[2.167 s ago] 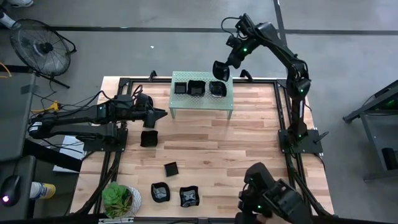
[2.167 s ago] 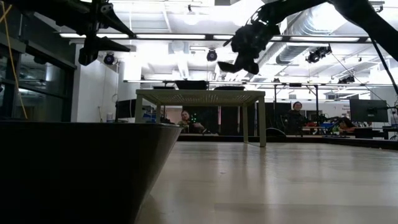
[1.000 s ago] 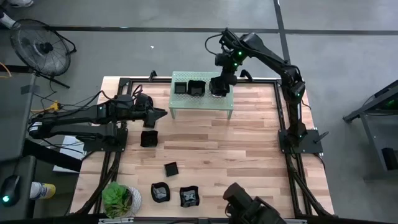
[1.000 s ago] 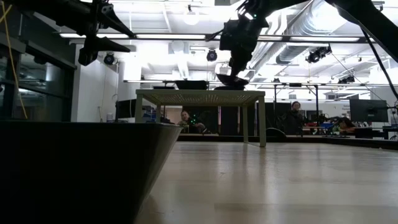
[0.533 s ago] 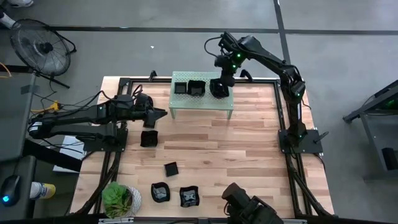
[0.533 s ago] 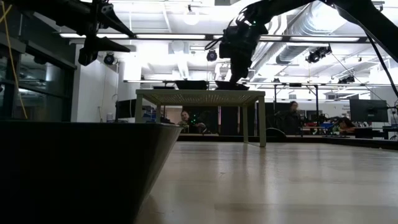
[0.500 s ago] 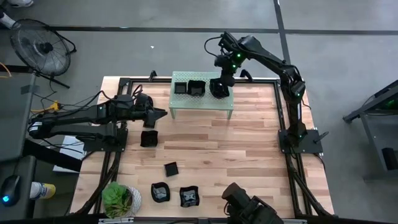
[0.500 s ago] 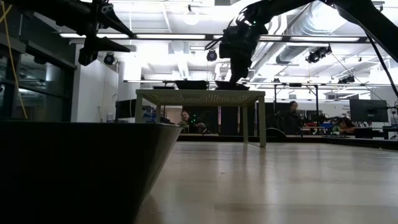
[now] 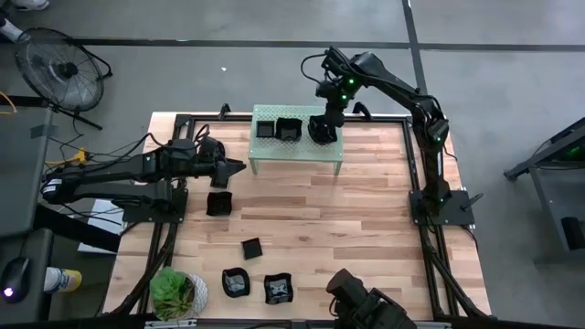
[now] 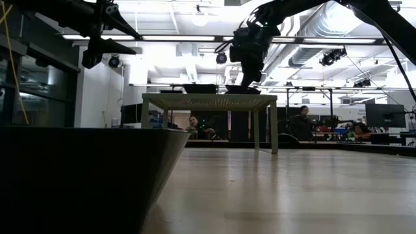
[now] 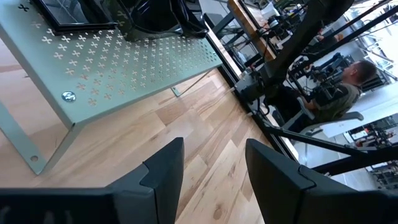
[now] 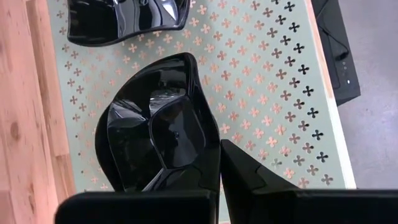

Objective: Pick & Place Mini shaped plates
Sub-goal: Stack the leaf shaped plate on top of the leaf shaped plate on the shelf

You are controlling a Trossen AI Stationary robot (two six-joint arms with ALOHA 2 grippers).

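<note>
Fingers [image 12: 186,163] of the right gripper [image 9: 326,122] pinch the rim of a glossy black plate [image 12: 158,130], which sits on the pale green perforated shelf [image 9: 330,147] at twelve o'clock on the wooden surface [image 9: 311,238]. Two more plates [image 9: 278,130] lie beside it on the shelf, toward nine o'clock. At nine o'clock the left gripper [image 9: 237,166] hovers just off the shelf's end, its fingers [image 11: 164,167] spread apart with nothing between them. Below it a square plate [image 9: 218,203] rests on the surface; three others [image 9: 254,274] lie near six o'clock, beside a small green plant [image 9: 171,291].
</note>
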